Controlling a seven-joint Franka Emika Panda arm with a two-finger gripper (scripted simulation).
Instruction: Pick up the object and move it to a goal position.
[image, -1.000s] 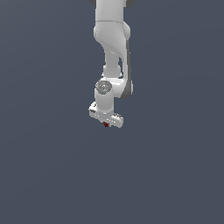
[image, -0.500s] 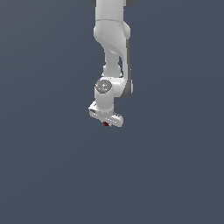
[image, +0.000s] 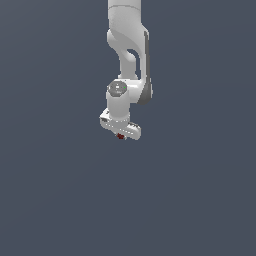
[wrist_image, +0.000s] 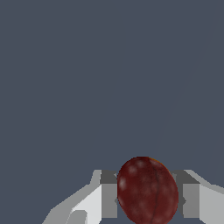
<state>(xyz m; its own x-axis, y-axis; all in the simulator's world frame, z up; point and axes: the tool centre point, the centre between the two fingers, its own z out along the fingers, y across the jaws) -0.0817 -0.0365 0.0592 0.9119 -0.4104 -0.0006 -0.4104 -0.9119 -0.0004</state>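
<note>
My white hand (image: 120, 134) pinches the small dark red, egg-shaped ball (wrist_image: 147, 190) between its fingers (wrist_image: 109, 197), its long axis running crosswise to them; plain grey surface (wrist_image: 87, 78) surrounds us.

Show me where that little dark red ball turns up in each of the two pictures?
Exterior view: the dark red ball is a tiny speck just under the white gripper, near the picture's middle.
Wrist view: the ball looms large between the two grey fingers.
Shared landmark: the gripper itself, holding the ball.
</note>
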